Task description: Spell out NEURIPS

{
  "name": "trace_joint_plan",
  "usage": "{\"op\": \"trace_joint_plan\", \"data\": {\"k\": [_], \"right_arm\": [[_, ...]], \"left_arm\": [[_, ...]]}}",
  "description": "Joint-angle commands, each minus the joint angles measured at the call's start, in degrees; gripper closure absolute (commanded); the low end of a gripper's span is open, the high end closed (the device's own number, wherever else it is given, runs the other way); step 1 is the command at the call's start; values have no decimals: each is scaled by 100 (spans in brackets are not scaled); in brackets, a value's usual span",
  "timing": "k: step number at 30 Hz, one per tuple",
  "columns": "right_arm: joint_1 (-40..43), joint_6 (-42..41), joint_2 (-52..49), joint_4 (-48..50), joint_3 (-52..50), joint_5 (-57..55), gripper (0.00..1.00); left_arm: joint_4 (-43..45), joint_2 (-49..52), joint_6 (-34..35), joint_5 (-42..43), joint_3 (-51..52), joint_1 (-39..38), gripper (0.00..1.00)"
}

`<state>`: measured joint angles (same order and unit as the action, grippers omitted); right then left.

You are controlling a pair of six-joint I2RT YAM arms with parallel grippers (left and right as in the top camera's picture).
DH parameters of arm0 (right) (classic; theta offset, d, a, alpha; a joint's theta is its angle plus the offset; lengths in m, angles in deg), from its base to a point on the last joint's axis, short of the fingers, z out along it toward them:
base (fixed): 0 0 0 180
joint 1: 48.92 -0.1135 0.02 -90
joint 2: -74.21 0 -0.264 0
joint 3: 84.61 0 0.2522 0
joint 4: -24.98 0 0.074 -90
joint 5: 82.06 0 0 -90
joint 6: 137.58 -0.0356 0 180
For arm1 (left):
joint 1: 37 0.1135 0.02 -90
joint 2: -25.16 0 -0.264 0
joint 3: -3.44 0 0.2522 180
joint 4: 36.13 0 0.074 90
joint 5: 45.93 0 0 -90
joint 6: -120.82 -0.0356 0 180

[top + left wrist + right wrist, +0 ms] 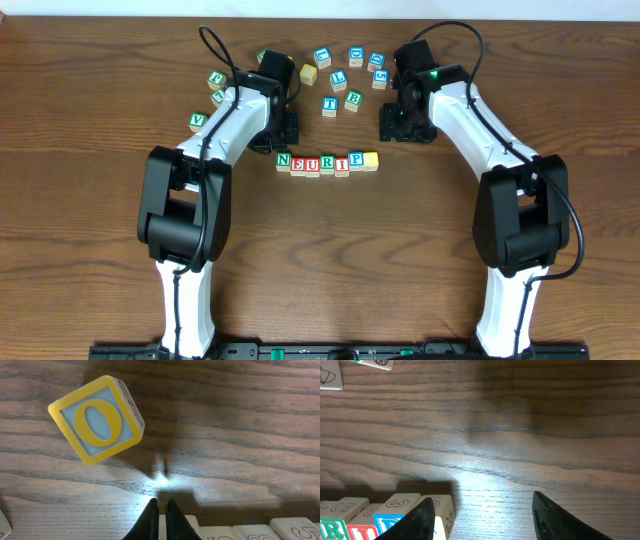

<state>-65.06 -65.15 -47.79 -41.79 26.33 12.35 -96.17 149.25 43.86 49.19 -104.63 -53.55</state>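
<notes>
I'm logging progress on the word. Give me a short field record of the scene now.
row: N, E, U, R, I, P, then yellow cube, one line
left gripper: shut, empty, near O cube
right gripper: open, empty, by row's yellow end
loose cubes: scattered beyond row

Seven small wooden alphabet cubes (327, 163) sitting in one row, at least thirteen loose wooden cubes (338, 79) lying beyond that row, two white-and-black robot arms (228, 128) flanking it.

We log white left arm (222, 132) and right arm (468, 118), black joints (180, 210), looping black cables (213, 45), black-fingered left gripper (160, 503) and right gripper (482, 500), green light (433, 72) upper right.
</notes>
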Motion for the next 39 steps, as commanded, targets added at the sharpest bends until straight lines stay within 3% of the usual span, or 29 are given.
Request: {"op": "trace_joint_plan", "data": {"k": [1,39], "right_arm": [[-9,-17,-15,-11,90,-68,43],[-13,-20,-15,-15,90,-90,42]], "left_arm": [[-81,68,-144,70,35,7,93],[-98,68,-160,199,35,7,93]]}}
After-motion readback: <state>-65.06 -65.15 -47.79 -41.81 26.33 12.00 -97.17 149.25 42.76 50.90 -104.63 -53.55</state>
